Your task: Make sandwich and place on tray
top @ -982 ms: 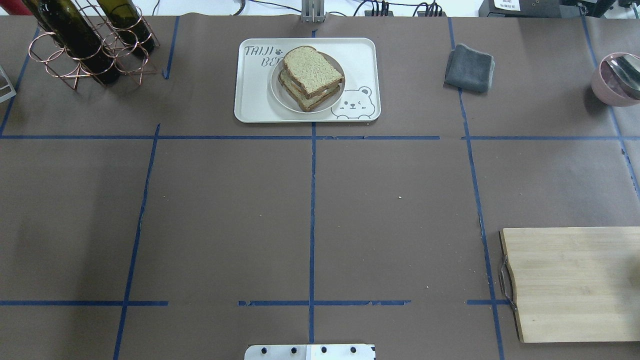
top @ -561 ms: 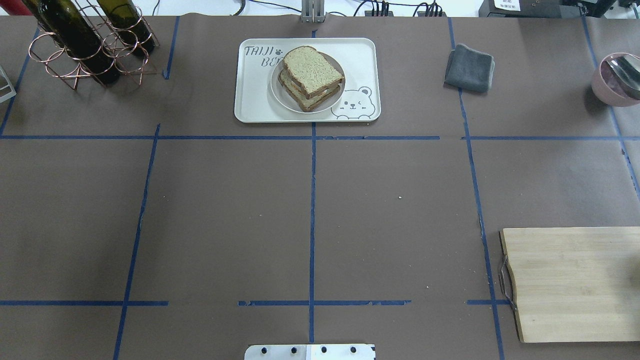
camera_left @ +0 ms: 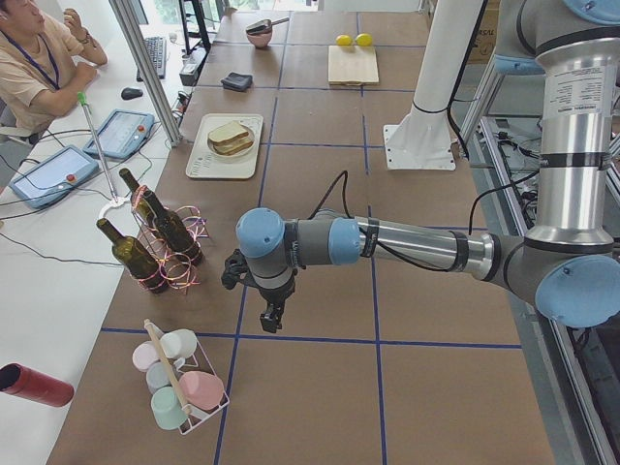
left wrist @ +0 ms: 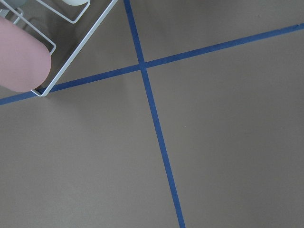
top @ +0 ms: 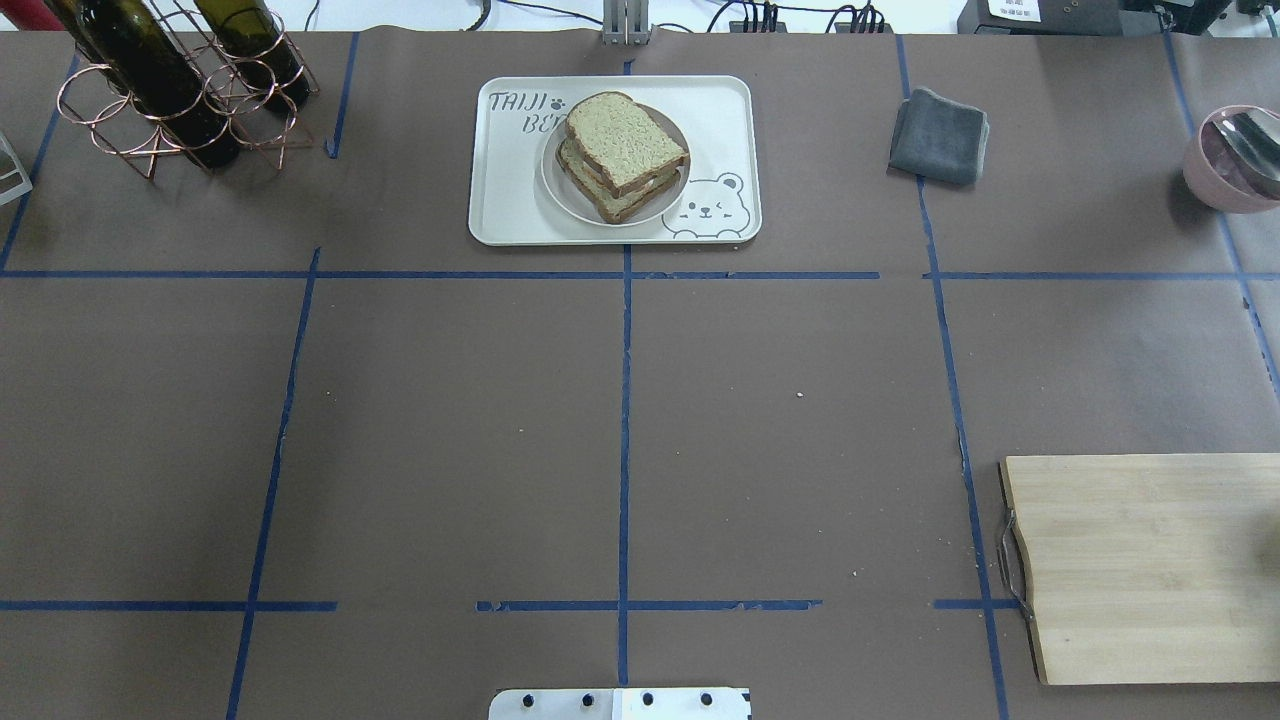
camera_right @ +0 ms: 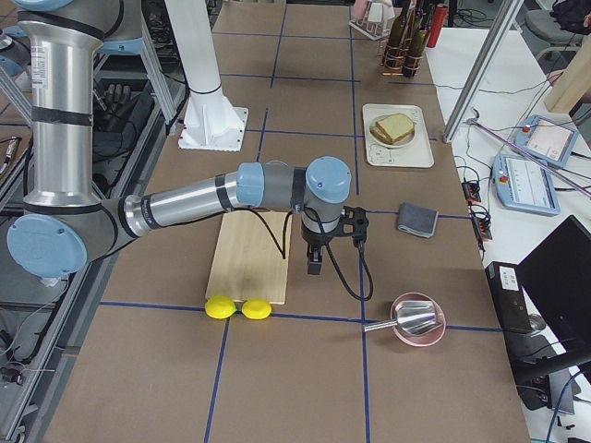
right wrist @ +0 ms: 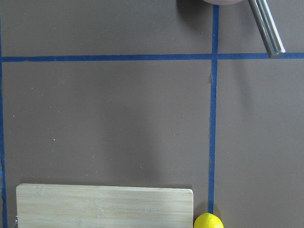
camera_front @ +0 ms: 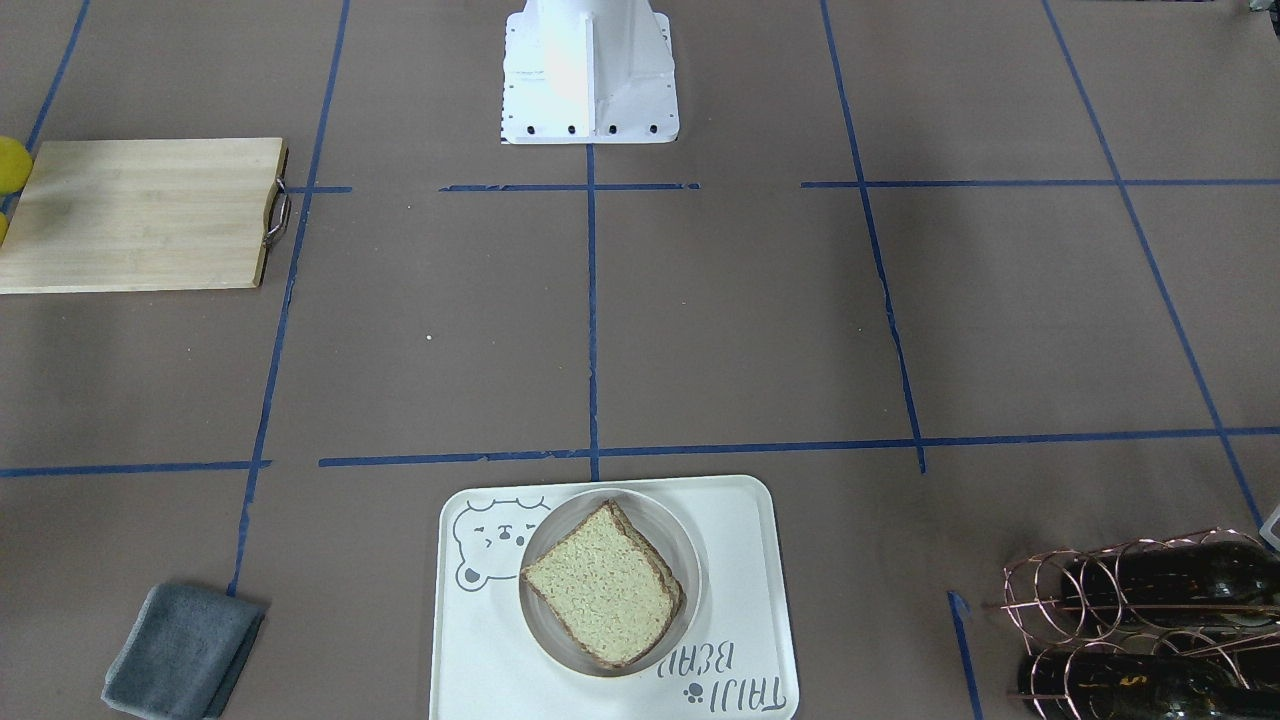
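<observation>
The sandwich (top: 625, 155), two tan bread slices with dark crust, lies on a round white plate (top: 552, 187) on the cream tray (top: 510, 205) with the bear drawing, at the table's far middle. It also shows in the front-facing view (camera_front: 603, 585) on the tray (camera_front: 745, 570). The left gripper (camera_left: 272, 318) shows only in the exterior left view, hanging above the table near the bottle rack, far from the tray. The right gripper (camera_right: 314, 266) shows only in the exterior right view, beside the cutting board. I cannot tell whether either gripper is open or shut.
A wooden cutting board (top: 1150, 565) lies at the near right, with two lemons (camera_right: 238, 307) at its end. A grey cloth (top: 938, 135) and a pink bowl with a spoon (top: 1230, 160) lie at the far right. A bottle rack (top: 180, 90) stands at the far left. A cup rack (camera_left: 179, 383) stands beyond it.
</observation>
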`<action>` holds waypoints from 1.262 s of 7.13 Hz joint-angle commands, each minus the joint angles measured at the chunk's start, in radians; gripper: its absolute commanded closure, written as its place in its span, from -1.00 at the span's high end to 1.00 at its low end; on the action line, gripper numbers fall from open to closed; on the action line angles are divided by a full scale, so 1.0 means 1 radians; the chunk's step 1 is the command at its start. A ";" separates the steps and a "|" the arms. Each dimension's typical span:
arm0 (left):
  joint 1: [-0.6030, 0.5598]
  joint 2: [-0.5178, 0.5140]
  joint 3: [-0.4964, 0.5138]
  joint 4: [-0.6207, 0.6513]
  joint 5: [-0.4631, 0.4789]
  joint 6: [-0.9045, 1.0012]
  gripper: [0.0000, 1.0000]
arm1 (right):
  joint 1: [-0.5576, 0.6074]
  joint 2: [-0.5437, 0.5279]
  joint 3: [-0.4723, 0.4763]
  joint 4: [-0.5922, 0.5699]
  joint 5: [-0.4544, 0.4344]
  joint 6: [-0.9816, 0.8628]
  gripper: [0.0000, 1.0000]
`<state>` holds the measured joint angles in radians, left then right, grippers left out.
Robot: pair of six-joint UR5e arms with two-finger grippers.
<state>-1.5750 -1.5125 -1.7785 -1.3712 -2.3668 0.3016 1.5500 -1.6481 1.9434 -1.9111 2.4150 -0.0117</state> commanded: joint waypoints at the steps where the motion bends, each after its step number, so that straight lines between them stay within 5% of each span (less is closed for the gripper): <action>1: 0.000 0.002 -0.023 -0.006 0.003 0.001 1.00 | -0.001 -0.001 -0.006 0.000 0.000 0.001 1.00; 4: -0.002 -0.047 -0.027 0.012 0.012 0.004 1.00 | -0.005 0.001 -0.014 0.001 0.007 0.003 1.00; 9: -0.019 0.009 -0.058 0.020 0.003 -0.006 1.00 | -0.005 0.001 -0.017 0.006 0.013 0.004 1.00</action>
<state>-1.5919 -1.5087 -1.8317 -1.3517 -2.3608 0.2968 1.5448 -1.6470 1.9271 -1.9064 2.4274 -0.0088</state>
